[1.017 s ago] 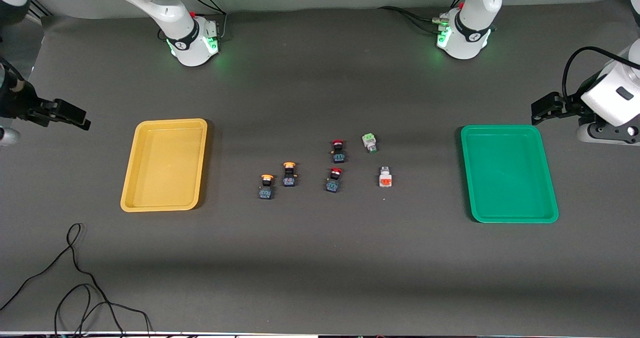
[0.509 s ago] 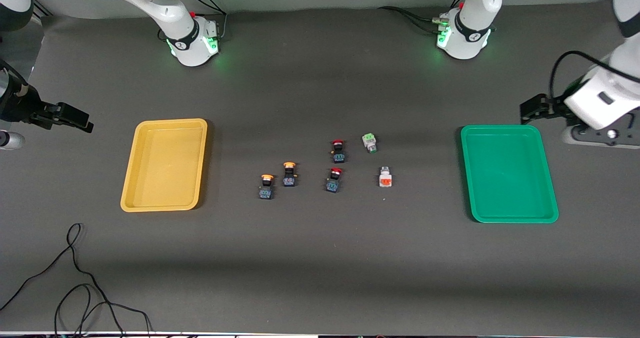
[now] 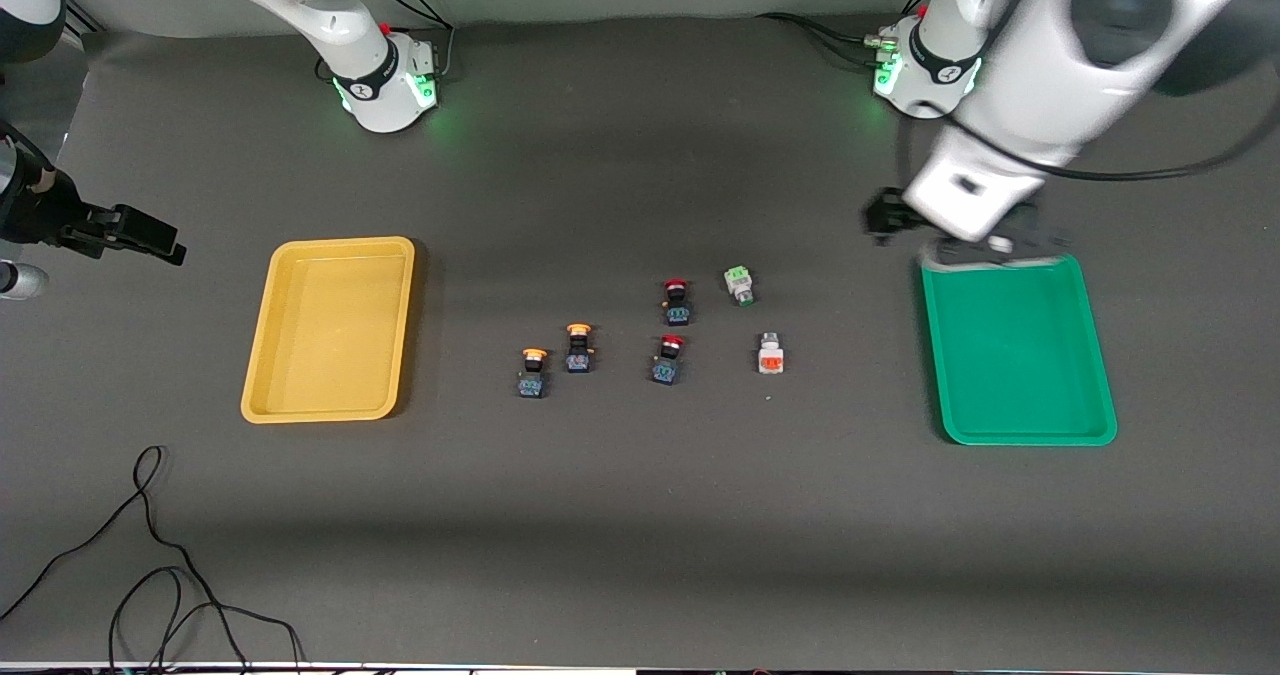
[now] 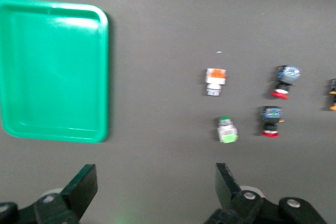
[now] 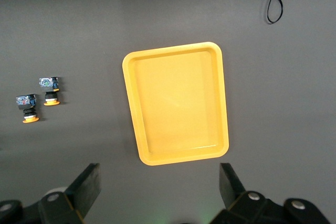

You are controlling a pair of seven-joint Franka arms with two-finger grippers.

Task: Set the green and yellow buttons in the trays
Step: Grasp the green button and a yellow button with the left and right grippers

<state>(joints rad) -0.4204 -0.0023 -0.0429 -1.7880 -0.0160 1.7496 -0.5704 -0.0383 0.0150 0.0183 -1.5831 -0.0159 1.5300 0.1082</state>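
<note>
Two yellow-capped buttons (image 3: 533,373) (image 3: 578,348) stand mid-table, also in the right wrist view (image 5: 27,107) (image 5: 50,90). The whitish button with the green end (image 3: 739,284) lies nearer the left arm's end, also in the left wrist view (image 4: 227,129). The yellow tray (image 3: 330,330) (image 5: 176,103) and the green tray (image 3: 1018,350) (image 4: 52,72) hold nothing. My left gripper (image 3: 885,217) (image 4: 156,182) is open and empty, up over the table beside the green tray's corner. My right gripper (image 3: 150,237) (image 5: 160,184) is open and empty, over the table's right-arm end.
Two red-capped black buttons (image 3: 677,302) (image 3: 668,359) stand between the yellow-capped ones and the green-ended one. A whitish button with an orange-red end (image 3: 770,353) lies nearer the camera than the green-ended one. A black cable (image 3: 150,555) loops near the front corner.
My left arm has swung in from the table's end toward the middle, and its gripper is now by the green tray's corner. My right gripper has barely moved. No button has moved.
</note>
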